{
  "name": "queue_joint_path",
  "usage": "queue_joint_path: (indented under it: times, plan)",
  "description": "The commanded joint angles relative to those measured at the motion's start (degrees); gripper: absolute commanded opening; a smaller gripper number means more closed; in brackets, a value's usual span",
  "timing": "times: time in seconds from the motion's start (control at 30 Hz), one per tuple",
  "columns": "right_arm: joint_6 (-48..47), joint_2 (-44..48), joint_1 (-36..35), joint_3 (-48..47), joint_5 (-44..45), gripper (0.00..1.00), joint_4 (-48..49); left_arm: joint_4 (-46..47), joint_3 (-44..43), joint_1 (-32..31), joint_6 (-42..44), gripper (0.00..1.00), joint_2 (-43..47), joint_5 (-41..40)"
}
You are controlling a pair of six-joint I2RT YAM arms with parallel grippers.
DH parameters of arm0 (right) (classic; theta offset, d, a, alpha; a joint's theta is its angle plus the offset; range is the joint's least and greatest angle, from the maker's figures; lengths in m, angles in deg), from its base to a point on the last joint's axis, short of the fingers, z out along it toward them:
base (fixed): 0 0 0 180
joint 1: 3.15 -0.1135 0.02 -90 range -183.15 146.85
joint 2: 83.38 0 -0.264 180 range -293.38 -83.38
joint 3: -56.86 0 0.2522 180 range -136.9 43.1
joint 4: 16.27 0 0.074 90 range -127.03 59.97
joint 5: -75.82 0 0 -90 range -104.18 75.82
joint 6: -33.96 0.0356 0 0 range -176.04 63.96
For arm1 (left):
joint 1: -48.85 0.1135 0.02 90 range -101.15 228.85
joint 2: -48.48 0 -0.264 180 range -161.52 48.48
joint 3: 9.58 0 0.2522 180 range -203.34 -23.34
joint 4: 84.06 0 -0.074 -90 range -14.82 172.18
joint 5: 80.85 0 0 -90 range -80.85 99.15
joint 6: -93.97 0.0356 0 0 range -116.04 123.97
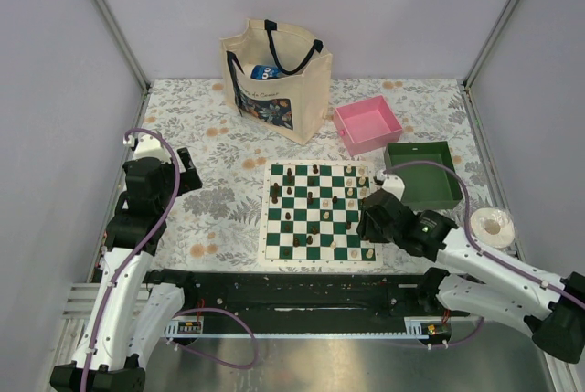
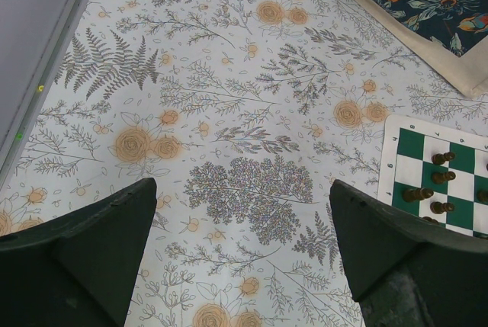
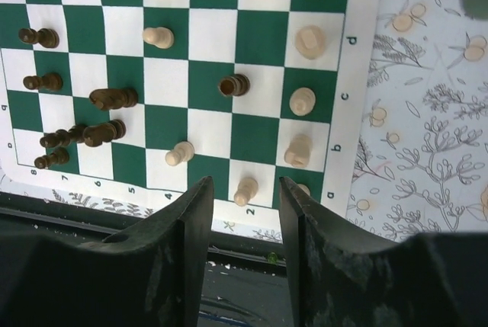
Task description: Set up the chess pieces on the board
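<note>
My right claw point(image 3: 245, 184) stands open around a cream pawn point(image 3: 245, 190) at the near edge of the board point(image 3: 255, 138), seemingly not touching. I judge it light and tippy, best pinched at the waist.

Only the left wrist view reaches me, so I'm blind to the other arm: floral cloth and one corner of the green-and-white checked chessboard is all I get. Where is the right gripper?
Observer: The right gripper hangs over the near right corner of the chessboard.
Operator: Holding anything?
Observer: No. Its jaws stand apart, and a small pale cream pawn stands upright between them with a gap on either side.
Operator: What lies beyond that side?
Observer: A dark green rectangular tray sits past the board's far right corner, with a pink square tray behind it.
</note>
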Motion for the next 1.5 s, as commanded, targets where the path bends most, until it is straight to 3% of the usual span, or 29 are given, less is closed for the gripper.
queue_joint_path:
  times: [0.0, 0.37, 0.87, 1.1, 1.3, 1.47]
  plan:
    - [-4.7, -6.3, -0.2, -5.3, 1.3, 0.48, 5.2, 1.9, -0.5, 0.3, -0.3, 0.99, 0.6, 1.0]
    - [-7.3, -21.3, -0.3, -11.9, -1.6, 0.48, 9.2, 1.9, -0.5, 0.4, -0.3, 0.99, 0.6, 1.0]
    - [-5.0, -19.1, -0.8, -6.4, -11.6, 0.48, 11.8, 1.9, -0.6, 0.3, -0.2, 0.99, 0.6, 1.0]
    - [-5.6, -18.4, -0.9, -5.4, -7.4, 0.48, 13.9, 1.9, -0.6, 0.3, -0.3, 0.99, 0.3, 1.0]
    - [-8.5, -25.4, -0.9, -14.8, -1.3, 0.48, 10.9, 1.9, -0.6, 0.3, -0.3, 0.99, 0.3, 0.9]
    - [-8.2, -26.7, -0.7, -16.1, 2.0, 0.48, 8.7, 1.9, -0.6, 0.3, -0.3, 0.99, 0.5, 0.8]
